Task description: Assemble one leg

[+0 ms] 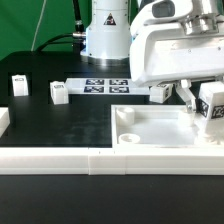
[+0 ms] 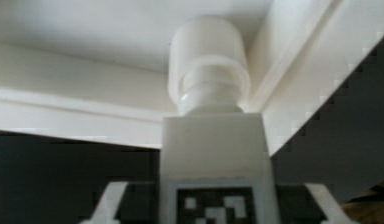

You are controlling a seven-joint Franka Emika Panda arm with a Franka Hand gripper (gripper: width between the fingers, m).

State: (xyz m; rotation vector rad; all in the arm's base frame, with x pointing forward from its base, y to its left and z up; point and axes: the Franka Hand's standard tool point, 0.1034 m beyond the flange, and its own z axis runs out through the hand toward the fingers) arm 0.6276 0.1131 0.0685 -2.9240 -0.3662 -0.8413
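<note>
One leg (image 2: 215,150), a white block with a black-and-white tag, stands between my gripper's (image 2: 215,208) fingers (image 2: 121,200). Dark finger pads press on both sides of it, and the jaws are closed on it. Its round peg (image 2: 210,60) points at the large white panel (image 2: 64,90). In the exterior view the gripper (image 1: 207,98) hangs over this leg (image 1: 212,106) at the right end of the panel (image 1: 150,128). I cannot tell whether the peg sits in a hole. Other legs lie at the left (image 1: 19,84), left of middle (image 1: 58,93) and behind the panel (image 1: 158,92).
The marker board (image 1: 105,85) lies at the back centre by the robot base (image 1: 106,35). A long white rail (image 1: 90,158) runs along the front. A white part (image 1: 3,119) sits at the exterior view's left edge.
</note>
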